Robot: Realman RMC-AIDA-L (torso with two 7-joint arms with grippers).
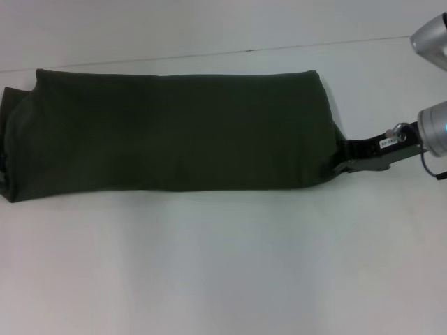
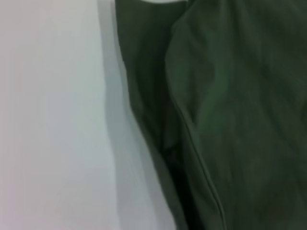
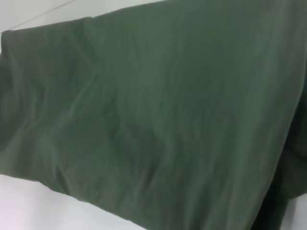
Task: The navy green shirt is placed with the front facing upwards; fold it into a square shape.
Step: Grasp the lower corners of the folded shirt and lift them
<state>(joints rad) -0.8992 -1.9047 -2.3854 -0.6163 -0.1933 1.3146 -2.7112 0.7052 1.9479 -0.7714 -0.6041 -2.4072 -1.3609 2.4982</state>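
Note:
The navy green shirt (image 1: 174, 132) lies on the white table as a long flat band, folded lengthwise, running from the far left to right of centre. Its lettering and neck label are hidden. My right gripper (image 1: 341, 158) is low at the shirt's right end, touching the cloth at its lower right corner. The right wrist view is filled by the shirt's cloth (image 3: 158, 120). The left wrist view shows the shirt's edge and a seam (image 2: 216, 120) close up, next to bare table. My left gripper shows in no view.
The white table (image 1: 223, 265) stretches wide in front of the shirt. A thin seam line (image 1: 209, 54) runs across the table behind it. The right arm's silver links (image 1: 433, 125) stand at the right edge.

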